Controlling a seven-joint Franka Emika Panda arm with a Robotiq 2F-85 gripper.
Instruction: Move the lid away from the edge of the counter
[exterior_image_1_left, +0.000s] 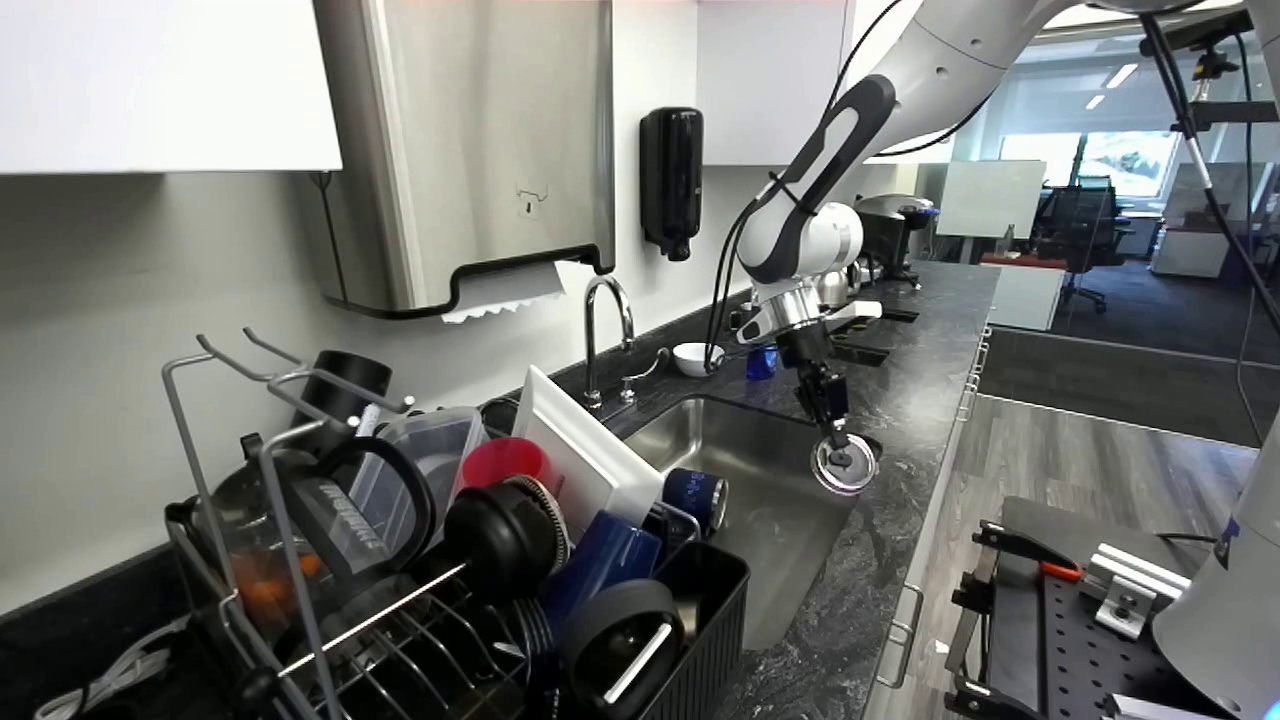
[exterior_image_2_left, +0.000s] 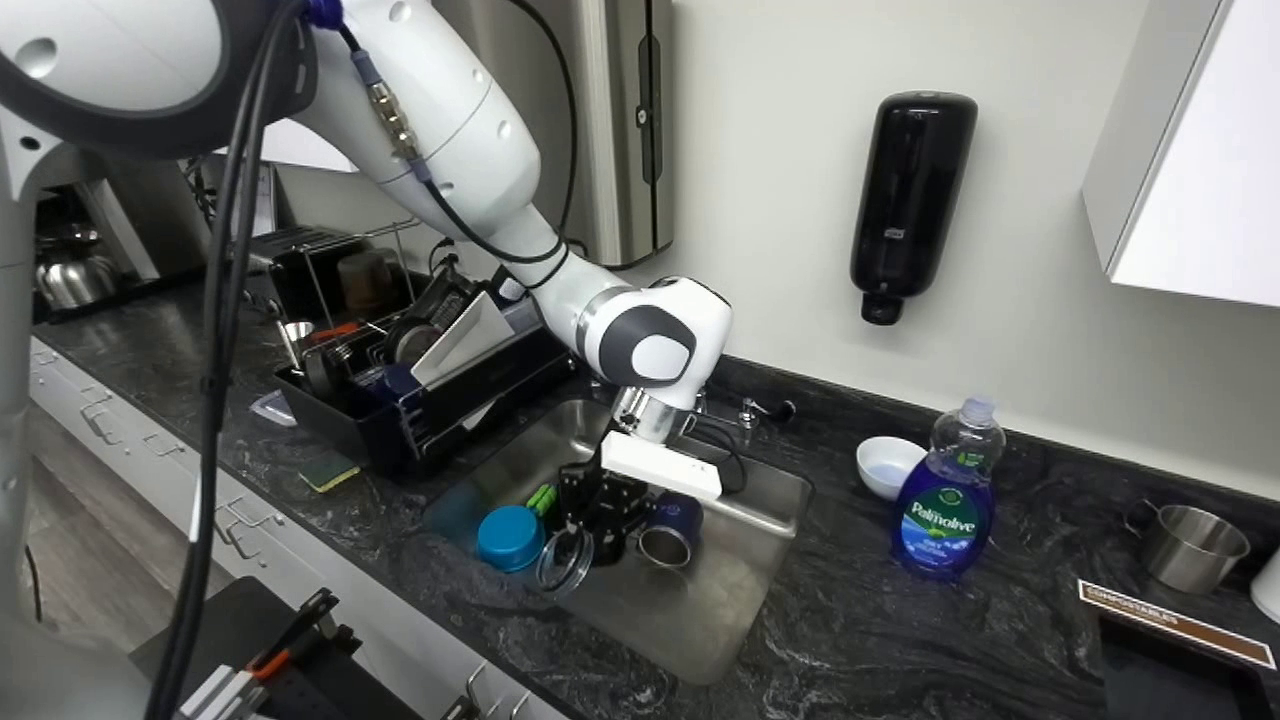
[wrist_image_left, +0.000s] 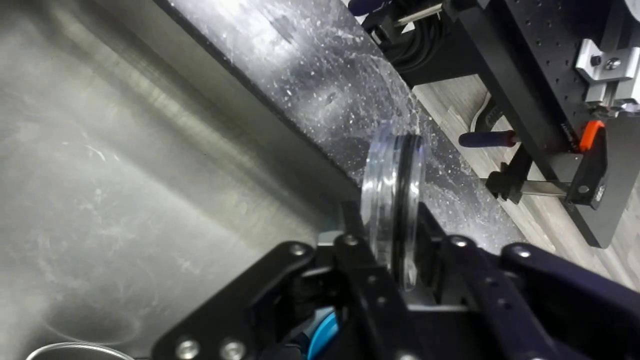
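Lid (wrist_image_left: 395, 200) pinched by gripper (wrist_image_left: 390, 221); its plane runs along the fingers (wrist_image_left: 351, 221), jutting out past them; probably needs tilting flat before setting down on counter (wrist_image_left: 320, 90).

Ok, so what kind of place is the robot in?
Probably an office kitchen: there's a metal sink, a big paper towel dispenser and, farther back, a black desk chair.
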